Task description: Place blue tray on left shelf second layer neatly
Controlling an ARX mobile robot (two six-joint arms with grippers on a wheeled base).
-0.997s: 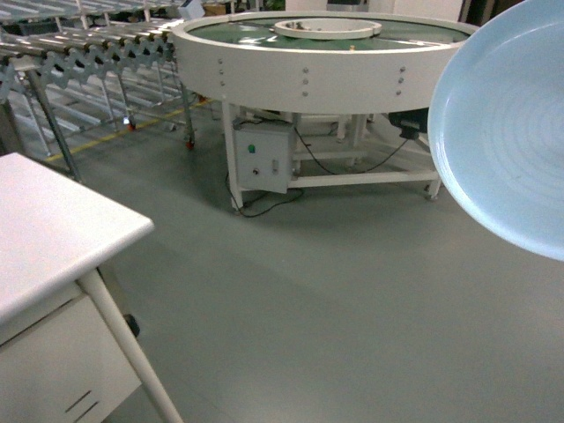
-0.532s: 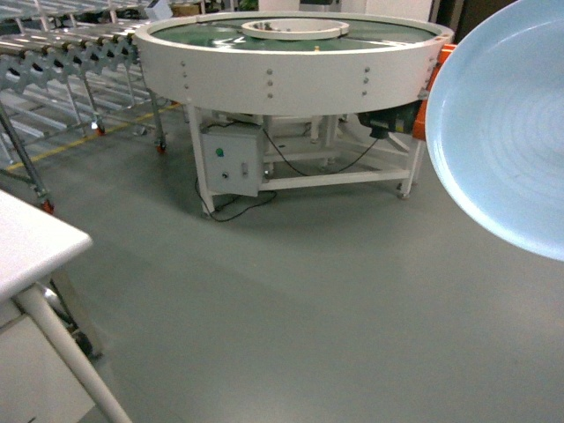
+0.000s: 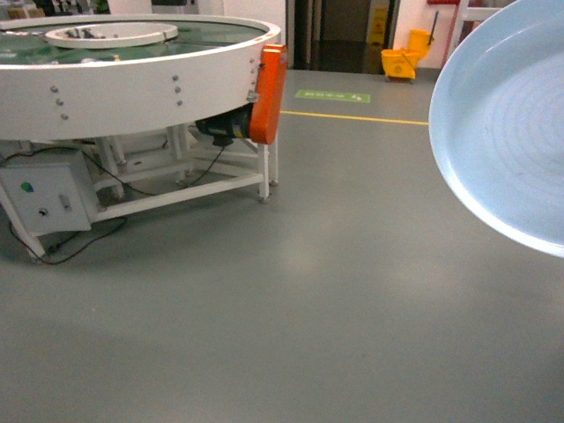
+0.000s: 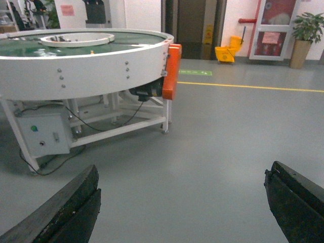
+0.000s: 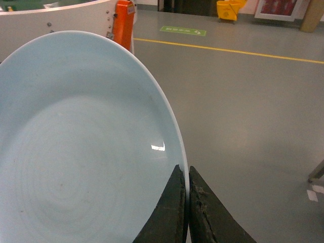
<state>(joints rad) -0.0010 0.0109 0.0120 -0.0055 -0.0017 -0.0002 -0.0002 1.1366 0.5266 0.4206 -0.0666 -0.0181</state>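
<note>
Carry step: right gripper (image 5: 185,202) pinched the blue tray (image 5: 76,147) by its rim, held up off the floor w/ left gripper (image 4: 179,202) spread & empty; no left shelf in view, so next move prob. needed finding it first.
</note>
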